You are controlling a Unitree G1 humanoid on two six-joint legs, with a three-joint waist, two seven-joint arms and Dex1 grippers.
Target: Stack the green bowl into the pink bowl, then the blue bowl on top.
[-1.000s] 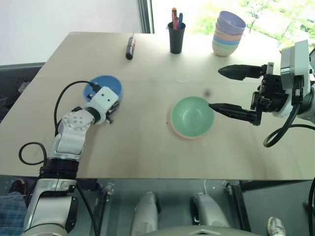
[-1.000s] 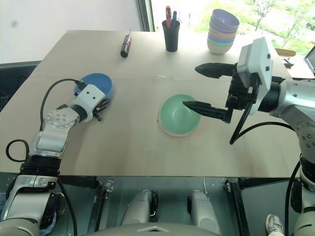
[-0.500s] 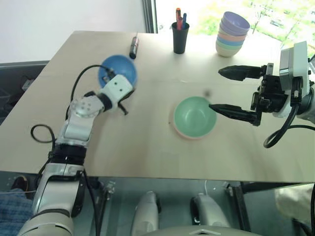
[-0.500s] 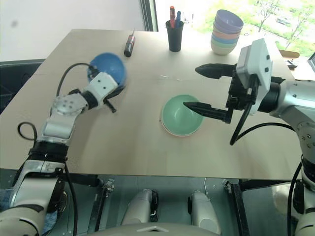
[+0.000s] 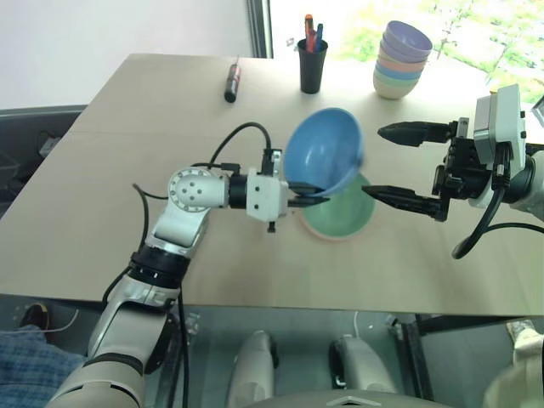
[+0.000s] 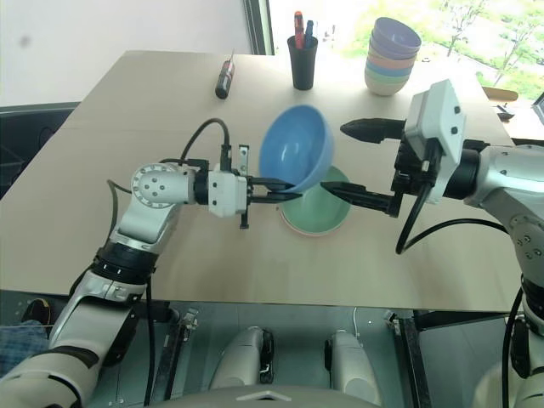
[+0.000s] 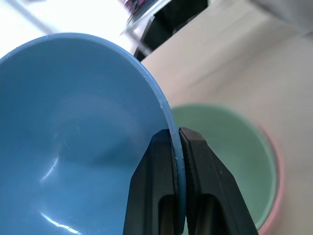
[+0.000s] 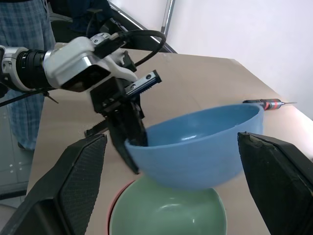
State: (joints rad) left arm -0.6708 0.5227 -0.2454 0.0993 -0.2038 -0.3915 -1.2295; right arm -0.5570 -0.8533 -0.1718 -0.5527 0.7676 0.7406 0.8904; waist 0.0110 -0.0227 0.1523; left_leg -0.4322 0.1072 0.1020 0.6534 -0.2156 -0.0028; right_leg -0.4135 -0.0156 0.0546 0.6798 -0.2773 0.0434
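Tool on your left (image 6: 285,189) pinched the rim of the blue bowl (image 6: 293,157), tilted in the air above the green bowl (image 6: 327,212), which sat nested in the pink bowl (image 7: 272,196) mid-bench (image 6: 127,110); your right tool (image 6: 359,161) stood spread, just right.

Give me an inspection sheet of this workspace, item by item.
Surface: light wooden table.
Job's things: green bowl nested in pink bowl; blue bowl held tilted above them.
Clutter: pastel bowl stack, black pen cup, screwdriver at far edge.
Grippers: left gripper shut on blue bowl's rim; right gripper open beside the bowls.
Cables: black cable looping over left wrist; another under right arm.
Surroundings: window behind table.
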